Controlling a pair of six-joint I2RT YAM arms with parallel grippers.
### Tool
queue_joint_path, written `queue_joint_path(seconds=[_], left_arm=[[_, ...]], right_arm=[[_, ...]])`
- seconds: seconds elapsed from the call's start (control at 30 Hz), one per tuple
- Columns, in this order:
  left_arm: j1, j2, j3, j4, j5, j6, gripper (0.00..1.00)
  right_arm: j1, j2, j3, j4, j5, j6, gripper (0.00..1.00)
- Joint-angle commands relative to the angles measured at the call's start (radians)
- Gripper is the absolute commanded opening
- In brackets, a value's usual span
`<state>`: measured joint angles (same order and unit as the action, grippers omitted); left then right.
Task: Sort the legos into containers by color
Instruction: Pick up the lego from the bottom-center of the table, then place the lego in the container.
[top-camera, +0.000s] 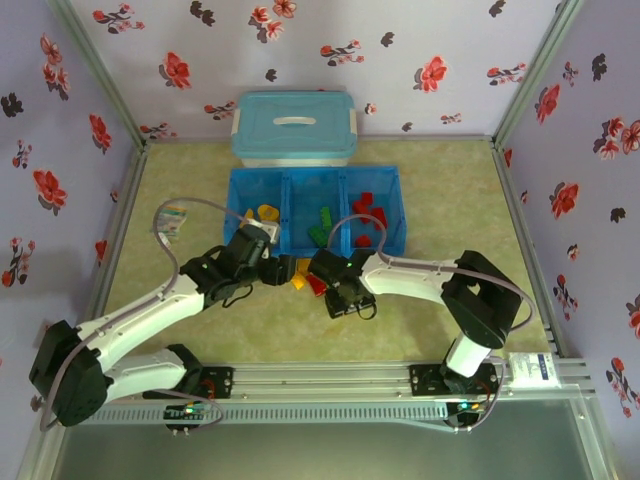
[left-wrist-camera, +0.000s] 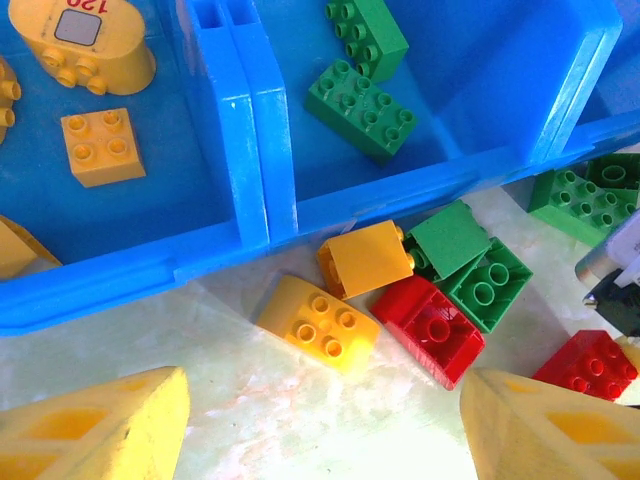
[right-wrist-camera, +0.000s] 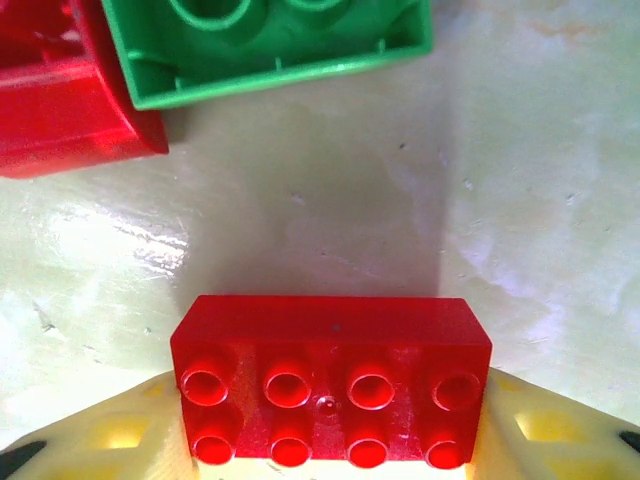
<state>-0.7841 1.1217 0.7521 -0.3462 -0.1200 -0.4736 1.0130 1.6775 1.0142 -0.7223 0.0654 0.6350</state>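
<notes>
Against the near wall of the blue tray (left-wrist-camera: 248, 140), about midway along the table (top-camera: 450, 190), a cluster of loose legos (left-wrist-camera: 440, 290) lies unsorted. A yellow brick (left-wrist-camera: 320, 322) and an orange brick (left-wrist-camera: 365, 258) touch each other, with a red brick (left-wrist-camera: 435, 332) and a green brick (left-wrist-camera: 450, 237) packed just beside them.

The fingers (right-wrist-camera: 105, 440) of the right gripper (right-wrist-camera: 330, 440) close on the short ends of a red eight-stud brick (right-wrist-camera: 330, 380). The shadow beyond it suggests it is clear of the table. The left gripper (left-wrist-camera: 325, 405) has its fingers spread wide and holds nothing, poised just short of the yellow brick.

In the tray, yellow pieces lie in the left compartment (top-camera: 240, 195), green in the middle compartment (top-camera: 300, 200) and red in the right compartment (top-camera: 392, 235).

Hazards:
1. The held brick is pinched only at its smooth ends. A quick swing or a knock against the tray wall could twist it loose.
2. The nearest compartment to the right gripper appears to be the green one. An early release would missort the brick, since it belongs in the right compartment.
3. From above, the two grippers sit close together over the cluster. If both move at once, the arms could collide or a cable could snag.
4. The loose bricks touch one another. Wide fingers descending on the yellow brick could also catch the orange one, nudge the red one, or wedge pieces against the tray wall.
5. Contact with the light tray could shift it and spoil the placement.
</notes>
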Motion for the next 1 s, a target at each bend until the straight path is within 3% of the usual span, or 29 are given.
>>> queue_joint_path(seconds=[0.0,0.2,0.4,0.5,0.7,0.97], left_arm=[[0.009,-0.038,-0.019,0.013,-0.020,-0.021,0.71],[0.008,-0.057,-0.039,0.013,-0.019,-0.033,0.71],[0.010,-0.090,-0.066,0.009,-0.008,-0.047,0.70],[0.008,-0.104,-0.087,0.008,0.009,-0.055,0.70],[-0.001,-0.111,-0.142,0.010,0.023,-0.087,0.70],[-0.013,-0.141,-0.193,0.025,0.023,-0.124,0.70]], right_arm=[[0.005,-0.049,0.051,-0.083,0.080,-0.005,0.48],[-0.086,-0.158,0.150,-0.187,0.142,-0.050,0.48],[-0.268,-0.231,0.233,-0.237,0.165,-0.117,0.49],[-0.372,-0.240,0.247,-0.198,0.109,-0.142,0.50],[-0.500,-0.149,0.327,-0.161,0.029,-0.189,0.49],[-0.563,0.008,0.472,-0.164,0.011,-0.218,0.52]])
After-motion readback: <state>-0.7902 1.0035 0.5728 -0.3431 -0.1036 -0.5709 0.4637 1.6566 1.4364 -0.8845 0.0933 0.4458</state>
